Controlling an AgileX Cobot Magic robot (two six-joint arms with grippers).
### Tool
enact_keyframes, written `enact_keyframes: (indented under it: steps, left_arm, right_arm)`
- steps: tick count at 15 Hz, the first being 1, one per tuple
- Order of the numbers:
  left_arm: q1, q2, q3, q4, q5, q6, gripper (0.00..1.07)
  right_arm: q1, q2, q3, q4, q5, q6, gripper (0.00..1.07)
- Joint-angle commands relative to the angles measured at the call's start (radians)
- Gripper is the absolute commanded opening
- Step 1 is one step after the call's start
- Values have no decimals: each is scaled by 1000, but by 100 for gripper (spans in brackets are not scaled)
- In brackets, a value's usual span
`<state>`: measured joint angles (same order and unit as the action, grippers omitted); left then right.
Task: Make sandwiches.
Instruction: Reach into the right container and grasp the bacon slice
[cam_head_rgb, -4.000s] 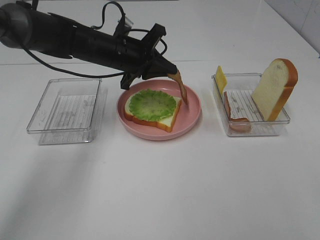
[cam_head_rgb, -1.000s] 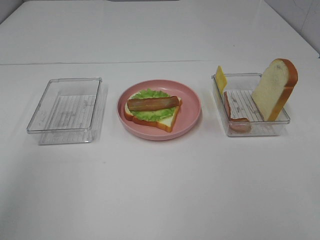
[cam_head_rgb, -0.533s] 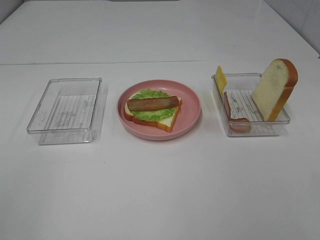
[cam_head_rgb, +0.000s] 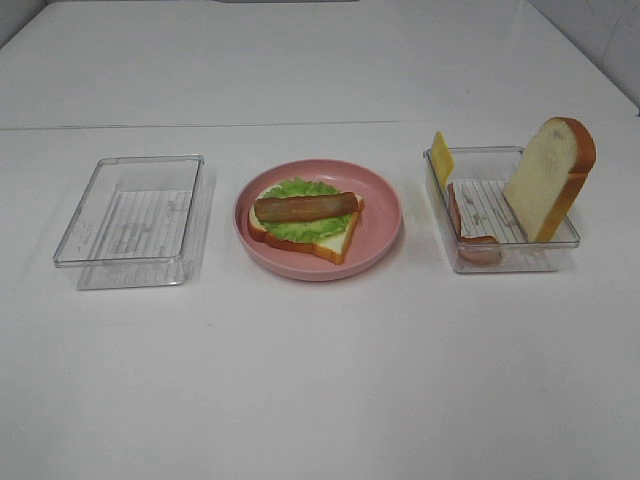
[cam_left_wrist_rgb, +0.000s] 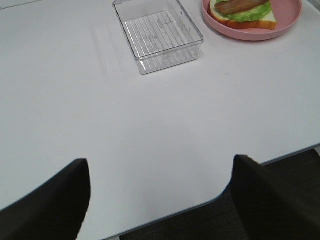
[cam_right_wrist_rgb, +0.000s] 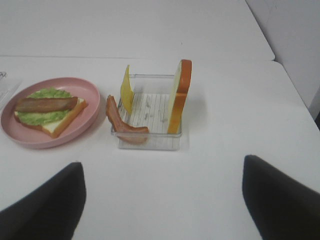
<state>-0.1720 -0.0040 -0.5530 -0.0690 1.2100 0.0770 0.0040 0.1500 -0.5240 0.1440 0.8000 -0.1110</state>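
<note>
Four seconds before, the left arm hung over the pink plate (cam_head_rgb: 385, 215) with a bacon strip (cam_head_rgb: 305, 207) in its grip. Now that arm was gone from the high view, and the strip lay flat on the lettuce leaf (cam_head_rgb: 298, 187).

Nearest, the left gripper (cam_left_wrist_rgb: 160, 161) was spread wide with nothing in it. It hung over the near edge of the table (cam_head_rgb: 320, 380), well apart from the plate. The right gripper (cam_right_wrist_rgb: 162, 162) was spread wide too, held nothing, and was also well apart from the plate.

Farther on, the half-made sandwich (cam_head_rgb: 300, 228) sat on the plate: a bread slice (cam_head_rgb: 335, 241) at the bottom, then the leaf, then the strip on top.

Left of the plate stood a clear tray (cam_head_rgb: 130, 160). Right of the plate stood a second clear tray (cam_head_rgb: 520, 262). In it a second bread slice (cam_head_rgb: 548, 180) stood on its edge at the side away from the plate. A cheese slice (cam_head_rgb: 441, 158) stood in the back corner nearest the plate. A second bacon strip (cam_head_rgb: 470, 245) leaned on the wall nearest the plate.
</note>
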Motion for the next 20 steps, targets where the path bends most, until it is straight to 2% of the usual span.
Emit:
enact_keyframes:
  steps: [1, 3, 6, 7, 8, 13, 15, 17, 20]
  left_arm:
    - [-2, -22, 8, -9, -52, -6, 75]
    - [-2, -22, 9, -9, -73, -6, 75]
    - [-2, -22, 24, -9, -123, -6, 75]
    - [-2, -22, 53, -14, -169, -7, 75]
    - [-2, -22, 53, -11, -169, -7, 75]
    - [-2, -22, 53, -11, -169, -8, 75]
    - [-2, -22, 53, -11, -169, -8, 75]
    - [-2, -22, 53, -11, -169, -8, 75]
    - [-2, -22, 53, -11, -169, -8, 75]
  right_arm:
    - [-4, 118, -8, 31, -121, -6, 79]
    - [-4, 314, -20, 65, -212, -10, 78]
    - [-4, 562, -128, 79, -208, -65, 78]
    - [-3, 750, -261, 118, -159, -124, 78]
    - [-3, 777, -283, 129, -144, -134, 78]
    - [-3, 1171, -590, 261, 41, -261, 77]
    - [55, 1328, -699, 245, 106, -266, 74]
    - [117, 1401, -743, 217, 99, -264, 74]
    - [221, 1561, -845, 163, 117, -136, 68]
